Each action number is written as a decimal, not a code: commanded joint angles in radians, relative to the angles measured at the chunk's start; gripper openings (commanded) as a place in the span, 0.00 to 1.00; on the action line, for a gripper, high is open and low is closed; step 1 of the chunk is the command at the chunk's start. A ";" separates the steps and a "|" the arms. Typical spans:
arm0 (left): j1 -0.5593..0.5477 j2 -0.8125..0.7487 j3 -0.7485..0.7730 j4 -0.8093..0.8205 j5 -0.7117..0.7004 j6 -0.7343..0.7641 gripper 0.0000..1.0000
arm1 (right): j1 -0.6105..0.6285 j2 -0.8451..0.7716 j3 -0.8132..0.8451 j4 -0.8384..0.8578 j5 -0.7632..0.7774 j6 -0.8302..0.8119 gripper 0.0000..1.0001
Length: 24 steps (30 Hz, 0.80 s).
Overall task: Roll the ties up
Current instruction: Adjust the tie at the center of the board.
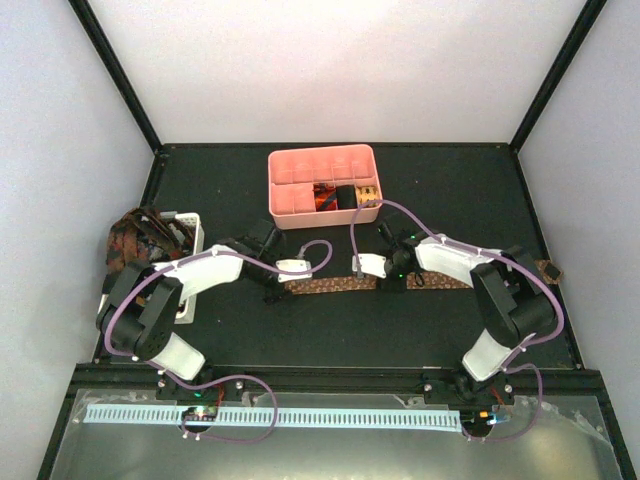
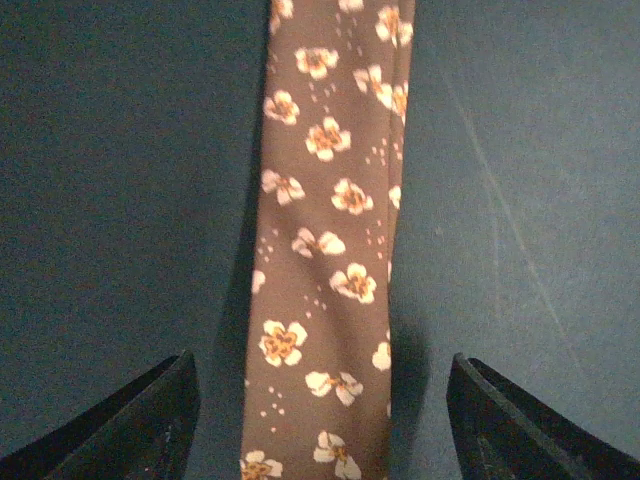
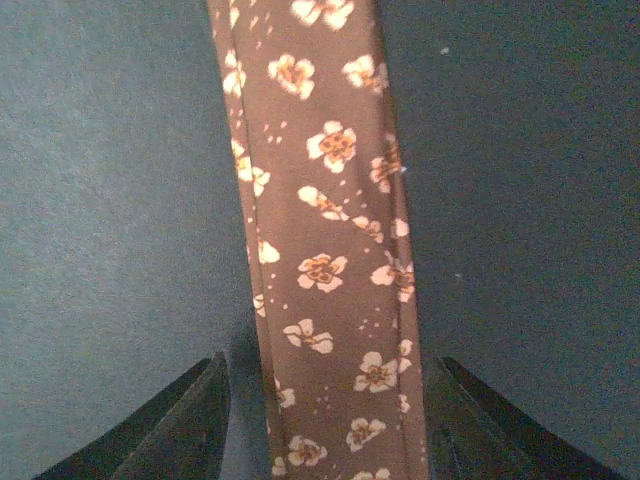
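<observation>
Tie (image 2: 325, 250): brown ground, scattered cream flowers with orange centres, fine pale dots between; worktop (image 1: 450, 190) matt black, reading bluish-grey in the wrist views; fingers (image 2: 140, 425) black; tray (image 1: 290, 165) salmon pink; inside it a red-orange roll (image 1: 322, 198), a black roll (image 1: 346, 195), a gold roll (image 1: 367, 192); basket (image 1: 190, 225) white; heaped fabric (image 1: 135, 235) on it dark brown with a reddish print; cables (image 1: 315, 245) pale purple.

Pale walls (image 1: 340, 70) close in behind and beside the black table (image 1: 470, 190), dark frame posts (image 1: 118, 75) rising from its far corners.
</observation>
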 commanded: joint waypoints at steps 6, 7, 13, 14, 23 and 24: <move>0.011 -0.063 -0.042 0.003 -0.039 0.068 0.52 | 0.004 -0.157 0.056 0.018 -0.225 0.251 0.67; 0.013 -0.069 -0.046 0.003 -0.041 0.070 0.52 | 0.003 -0.165 0.059 0.034 -0.263 0.309 0.66; 0.023 -0.078 -0.063 0.017 -0.055 0.075 0.56 | 0.003 -0.152 0.033 0.191 -0.496 0.719 0.44; 0.023 -0.079 -0.064 0.021 -0.053 0.075 0.55 | 0.004 -0.145 0.019 0.232 -0.528 0.800 0.35; 0.022 -0.084 -0.056 0.018 -0.025 0.059 0.45 | 0.017 0.010 -0.047 0.499 -0.679 1.171 0.02; 0.022 -0.084 -0.056 0.019 -0.026 0.055 0.44 | 0.027 0.033 -0.046 0.517 -0.692 1.198 0.02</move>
